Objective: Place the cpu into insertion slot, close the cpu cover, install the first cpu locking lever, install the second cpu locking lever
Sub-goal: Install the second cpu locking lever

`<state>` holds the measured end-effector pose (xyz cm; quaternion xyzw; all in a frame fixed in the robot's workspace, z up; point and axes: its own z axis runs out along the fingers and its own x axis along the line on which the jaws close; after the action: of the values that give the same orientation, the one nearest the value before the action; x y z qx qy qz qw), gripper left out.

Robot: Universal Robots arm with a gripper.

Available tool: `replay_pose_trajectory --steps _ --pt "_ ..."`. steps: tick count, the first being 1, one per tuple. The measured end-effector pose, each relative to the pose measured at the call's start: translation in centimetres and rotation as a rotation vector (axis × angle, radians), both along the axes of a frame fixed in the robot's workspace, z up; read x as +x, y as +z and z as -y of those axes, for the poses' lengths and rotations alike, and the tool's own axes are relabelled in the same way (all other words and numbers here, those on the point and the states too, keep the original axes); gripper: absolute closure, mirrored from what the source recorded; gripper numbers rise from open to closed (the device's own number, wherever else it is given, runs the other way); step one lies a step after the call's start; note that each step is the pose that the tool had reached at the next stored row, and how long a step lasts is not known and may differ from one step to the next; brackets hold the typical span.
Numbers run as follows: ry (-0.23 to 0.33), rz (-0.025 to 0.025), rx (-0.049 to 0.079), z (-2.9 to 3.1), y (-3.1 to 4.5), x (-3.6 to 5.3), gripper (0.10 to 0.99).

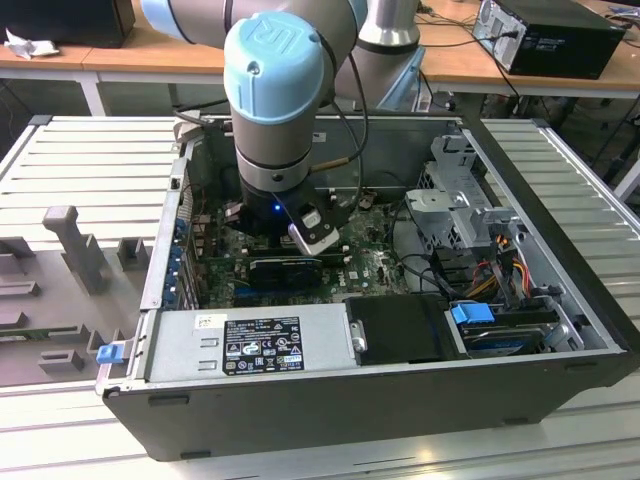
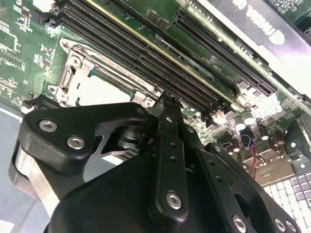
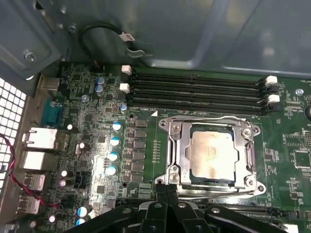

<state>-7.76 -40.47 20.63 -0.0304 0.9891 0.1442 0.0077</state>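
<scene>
Black two-finger gripper (image 3: 166, 190) low over the green motherboard (image 3: 92, 160), fingertips pressed together with nothing between, at the near rim of the square silver-rimmed insertion slot (image 3: 177, 167). Pale silver-grey square cpu (image 3: 212, 154) seated in it, thin silvery cpu cover (image 3: 210, 122) down around it. Beyond: long black memory slots (image 3: 194, 90), then grey case wall (image 3: 194, 34).

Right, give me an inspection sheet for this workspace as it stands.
Surface: motherboard inside an open computer case on a slatted table.
Job's things: cpu seated in the insertion slot; cpu cover lies closed around it.
Clutter: grey blocks on the table beside the case.
Grippers: gripper low at the socket's edge, fingers together.
Cables: red-black pair; black loop on the case wall.
Surroundings: benches, another computer.
</scene>
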Motion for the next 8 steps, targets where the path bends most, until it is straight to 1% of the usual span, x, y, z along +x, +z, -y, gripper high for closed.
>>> replay_pose_trajectory --steps 3,5,8 --pt "0.000 -0.0003 0.000 -0.14 -0.31 0.00 0.980" --pt "0.000 -0.0004 0.000 -0.45 -0.40 0.00 0.980" --pt "0.000 -0.0004 0.000 -0.59 -0.52 0.00 0.980"
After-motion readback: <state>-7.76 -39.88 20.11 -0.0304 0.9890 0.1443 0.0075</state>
